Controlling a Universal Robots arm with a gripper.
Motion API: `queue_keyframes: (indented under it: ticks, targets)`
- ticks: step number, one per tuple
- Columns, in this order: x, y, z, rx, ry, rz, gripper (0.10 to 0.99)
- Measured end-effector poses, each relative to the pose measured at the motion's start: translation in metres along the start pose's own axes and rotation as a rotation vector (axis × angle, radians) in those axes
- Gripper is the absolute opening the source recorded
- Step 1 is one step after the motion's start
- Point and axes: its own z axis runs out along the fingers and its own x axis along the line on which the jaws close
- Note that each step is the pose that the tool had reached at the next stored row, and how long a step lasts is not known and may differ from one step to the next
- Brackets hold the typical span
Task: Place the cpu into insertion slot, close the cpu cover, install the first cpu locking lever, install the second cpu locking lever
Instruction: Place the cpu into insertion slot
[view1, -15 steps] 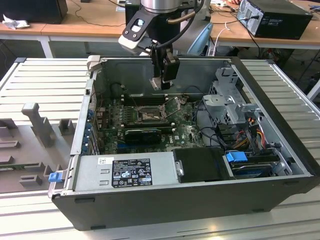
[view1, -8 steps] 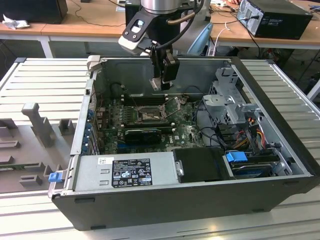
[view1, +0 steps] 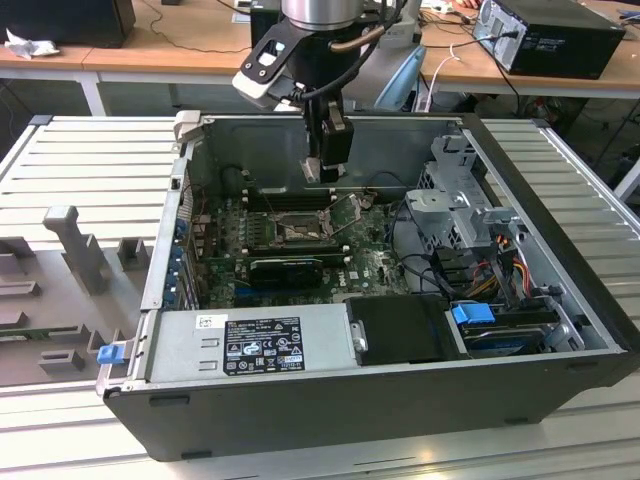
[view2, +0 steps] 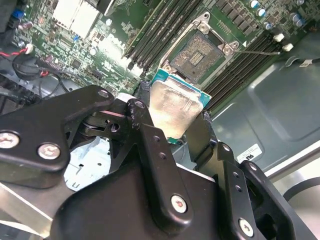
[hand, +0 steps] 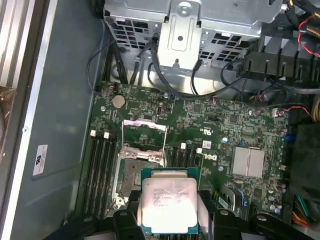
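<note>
one black hand (view1: 325, 172) gripping one flat beige-silver square cpu (hand: 169, 205), one dark metal-rimmed insertion slot (hand: 139, 167) open just below the hand, one silvery cpu cover (hand: 144, 123) frame flipped up

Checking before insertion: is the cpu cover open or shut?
Open. In the first wrist view the cover stands flipped up off the bare slot; the end effector holds the cpu.
</note>
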Motion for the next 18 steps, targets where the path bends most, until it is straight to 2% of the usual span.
queue_keyframes:
  ticks: [11,18]
  targets:
    - [0.0,-0.0002,0.0021,-0.001,-0.0093,0.097,0.529]
    - [0.0,-0.0005,0.0047,0.0,-0.0118,0.128,0.529]
